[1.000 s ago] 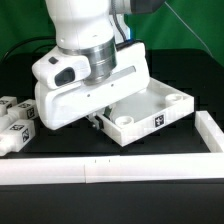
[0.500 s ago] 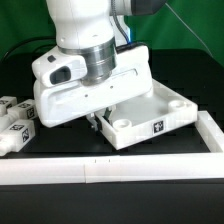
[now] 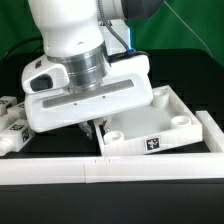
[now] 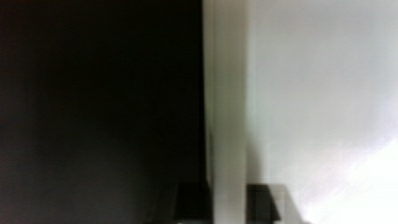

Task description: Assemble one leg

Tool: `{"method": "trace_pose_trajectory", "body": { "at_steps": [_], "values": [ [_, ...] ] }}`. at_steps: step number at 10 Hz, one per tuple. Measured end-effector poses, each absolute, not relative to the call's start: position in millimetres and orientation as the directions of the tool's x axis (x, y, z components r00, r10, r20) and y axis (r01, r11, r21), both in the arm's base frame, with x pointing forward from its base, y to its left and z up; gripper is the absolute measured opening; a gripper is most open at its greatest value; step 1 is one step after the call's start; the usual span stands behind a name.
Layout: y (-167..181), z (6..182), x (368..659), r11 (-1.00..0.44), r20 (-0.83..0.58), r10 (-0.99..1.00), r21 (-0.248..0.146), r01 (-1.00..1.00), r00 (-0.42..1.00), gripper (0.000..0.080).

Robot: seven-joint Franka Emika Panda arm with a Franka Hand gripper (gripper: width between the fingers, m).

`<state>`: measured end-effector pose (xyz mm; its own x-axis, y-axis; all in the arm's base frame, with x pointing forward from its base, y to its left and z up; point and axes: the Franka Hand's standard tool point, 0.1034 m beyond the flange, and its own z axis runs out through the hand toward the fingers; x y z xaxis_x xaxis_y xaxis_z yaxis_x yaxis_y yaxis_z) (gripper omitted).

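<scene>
Jaws nearly together, pinching rim of white panel [image 3: 135,141]; my gripper [image 4: 230,202] sits low at panel corner; legs [image 3: 10,134] lie well clear of jaws, untouched.

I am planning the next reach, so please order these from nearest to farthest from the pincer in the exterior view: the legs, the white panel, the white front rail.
1. white panel: its corner sits right at the pincer.
2. white front rail: runs along the front, just past that corner.
3. legs: farthest, at the exterior view's left.
</scene>
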<state>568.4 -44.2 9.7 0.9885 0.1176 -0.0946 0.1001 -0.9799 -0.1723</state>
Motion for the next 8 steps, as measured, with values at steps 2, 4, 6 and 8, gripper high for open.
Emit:
{"method": "trace_pose_trajectory", "body": {
  "at_steps": [2,4,6,8],
  "values": [
    [-44.2,9.4,568.3,-0.98,-0.095,0.117,-0.172,0.1,0.989,0.0055],
    [-34.6,8.1,571.7,-0.988,-0.109,0.003,-0.157,-0.014,0.994,0.0055],
    [-22.1,7.4,583.3,-0.986,-0.11,-0.081,-0.137,-0.096,0.991,0.0055],
    [-22.2,7.9,593.1,-0.989,-0.096,-0.089,-0.108,-0.099,0.991,0.0055]
  ]
}}
